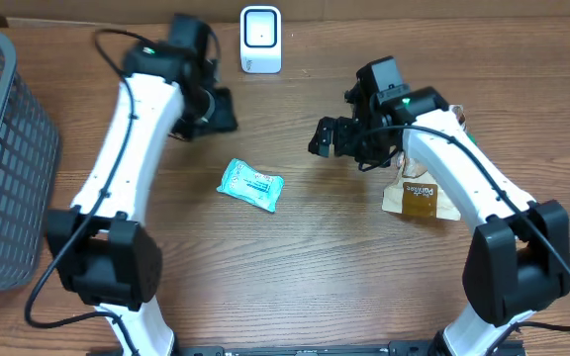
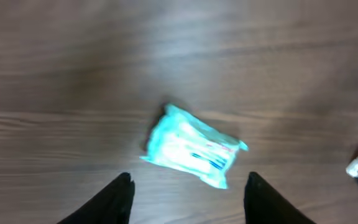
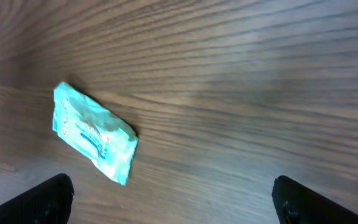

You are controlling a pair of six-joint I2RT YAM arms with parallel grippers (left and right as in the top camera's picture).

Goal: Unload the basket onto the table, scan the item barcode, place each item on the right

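The item, a small teal packet (image 1: 250, 184), lies flat on the wooden table between the two arms. I cannot make out a barcode on it. A white scanner (image 1: 260, 40) stands upright at the back edge. My left gripper (image 1: 216, 111) hovers behind and left of the packet, open and holding nothing. In the left wrist view the packet (image 2: 192, 147) lies just beyond the left gripper (image 2: 189, 178). My right gripper (image 1: 325, 138) hangs to the packet's right, wide open and empty. In the right wrist view the packet (image 3: 94, 133) lies ahead and left of the right gripper (image 3: 173, 183).
A grey mesh basket (image 1: 3, 158) stands at the left edge of the table. A brown packet (image 1: 421, 195) lies under the right arm, right of the teal one.
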